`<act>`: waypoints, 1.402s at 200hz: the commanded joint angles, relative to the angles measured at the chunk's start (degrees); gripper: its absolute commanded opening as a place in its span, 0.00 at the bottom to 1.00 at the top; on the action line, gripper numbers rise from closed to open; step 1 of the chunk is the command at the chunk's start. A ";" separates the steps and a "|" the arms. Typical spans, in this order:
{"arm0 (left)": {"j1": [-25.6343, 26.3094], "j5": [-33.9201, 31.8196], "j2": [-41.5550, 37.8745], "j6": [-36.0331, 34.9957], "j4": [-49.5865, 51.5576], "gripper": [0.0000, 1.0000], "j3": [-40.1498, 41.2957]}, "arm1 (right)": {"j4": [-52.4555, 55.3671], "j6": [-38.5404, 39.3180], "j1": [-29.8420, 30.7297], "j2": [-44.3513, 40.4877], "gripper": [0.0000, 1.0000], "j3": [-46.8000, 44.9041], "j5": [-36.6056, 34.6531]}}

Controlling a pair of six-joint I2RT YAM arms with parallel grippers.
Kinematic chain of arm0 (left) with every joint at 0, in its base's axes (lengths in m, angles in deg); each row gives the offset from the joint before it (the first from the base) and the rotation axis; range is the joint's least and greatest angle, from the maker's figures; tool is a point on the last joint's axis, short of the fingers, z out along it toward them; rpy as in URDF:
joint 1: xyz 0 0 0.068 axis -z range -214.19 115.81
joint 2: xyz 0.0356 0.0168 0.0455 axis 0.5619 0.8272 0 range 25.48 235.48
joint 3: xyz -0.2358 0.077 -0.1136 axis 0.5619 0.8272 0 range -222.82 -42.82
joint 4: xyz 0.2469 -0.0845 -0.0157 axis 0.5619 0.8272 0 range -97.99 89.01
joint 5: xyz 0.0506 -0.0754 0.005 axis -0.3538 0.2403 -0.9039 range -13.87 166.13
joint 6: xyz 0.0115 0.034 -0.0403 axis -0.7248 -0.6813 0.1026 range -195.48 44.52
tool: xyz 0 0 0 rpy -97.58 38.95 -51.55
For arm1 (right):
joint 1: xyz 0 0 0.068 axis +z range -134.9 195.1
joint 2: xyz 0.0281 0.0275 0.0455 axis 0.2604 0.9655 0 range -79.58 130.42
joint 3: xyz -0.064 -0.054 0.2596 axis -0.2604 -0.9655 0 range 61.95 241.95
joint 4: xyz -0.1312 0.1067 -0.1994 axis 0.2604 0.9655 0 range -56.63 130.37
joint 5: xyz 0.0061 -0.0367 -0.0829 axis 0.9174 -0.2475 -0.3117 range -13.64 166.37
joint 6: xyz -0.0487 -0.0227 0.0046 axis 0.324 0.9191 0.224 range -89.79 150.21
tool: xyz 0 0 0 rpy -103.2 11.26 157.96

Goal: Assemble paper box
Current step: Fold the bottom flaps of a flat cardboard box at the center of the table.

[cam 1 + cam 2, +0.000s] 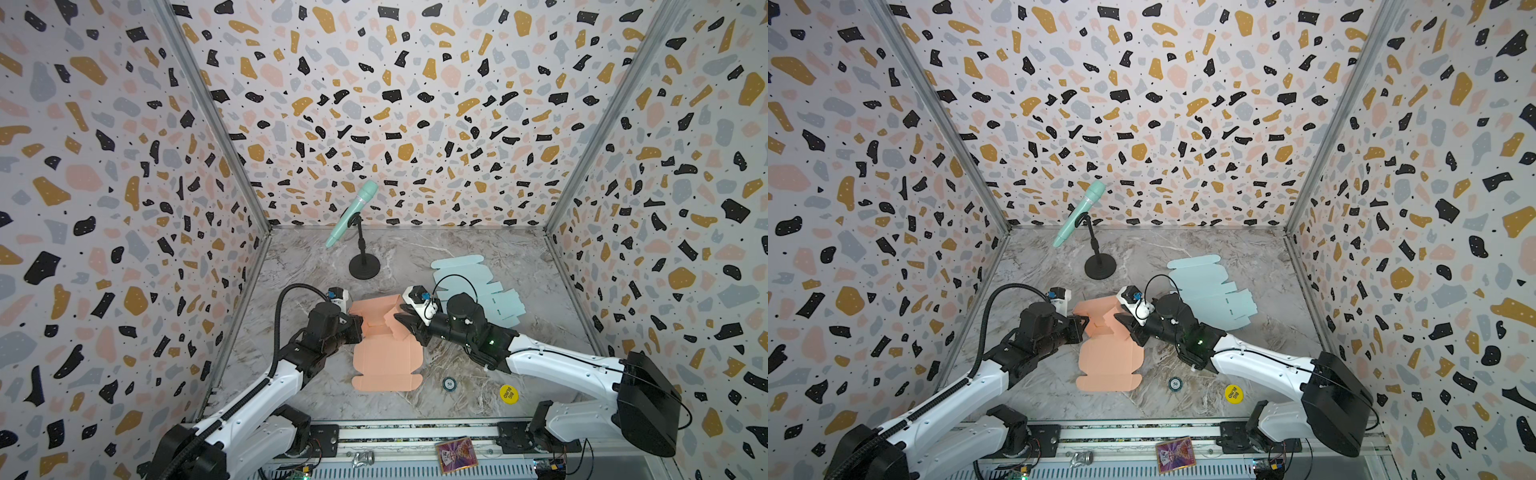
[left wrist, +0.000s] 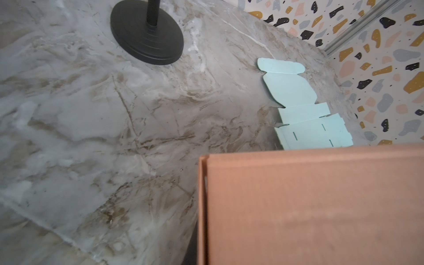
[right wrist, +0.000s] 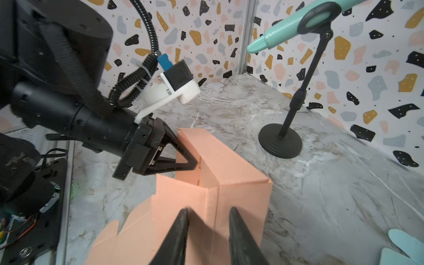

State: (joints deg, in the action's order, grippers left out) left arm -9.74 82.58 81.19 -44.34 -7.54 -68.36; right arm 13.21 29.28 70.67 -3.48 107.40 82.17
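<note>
The orange box lies mid-surface, partly folded: its far end stands up as walls, its near flap lies flat. The left gripper has its fingers pressed together on the box's left wall. The right gripper meets the right wall; its fingers stand apart, straddling a folded corner, though whether they actually grip it is unclear from the wrist view. A flat blue blank lies behind the right arm. A mic stand holding a teal microphone stands further back. Two chips, one dark and one yellow, lie near the front edge of the marble surface.
</note>
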 commanded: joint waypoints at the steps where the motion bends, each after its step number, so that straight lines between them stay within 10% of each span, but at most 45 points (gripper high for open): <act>1: 0.35 1.04 -0.70 0.21 -2.95 0.01 0.41 | 4.38 -0.08 2.21 2.38 0.30 4.31 -8.29; 159: 0.40 -1.45 -2.88 4.62 -5.97 0.01 2.47 | 12.75 -5.92 6.88 11.38 0.36 11.41 -26.83; 280: 0.34 -0.88 -0.53 5.15 -8.51 0.01 2.75 | 13.67 -3.08 7.95 19.46 0.20 17.45 -40.50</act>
State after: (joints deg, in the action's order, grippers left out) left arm -10.02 78.54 80.25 -39.66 -9.79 -65.73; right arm 26.10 25.00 77.79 14.77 123.16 46.17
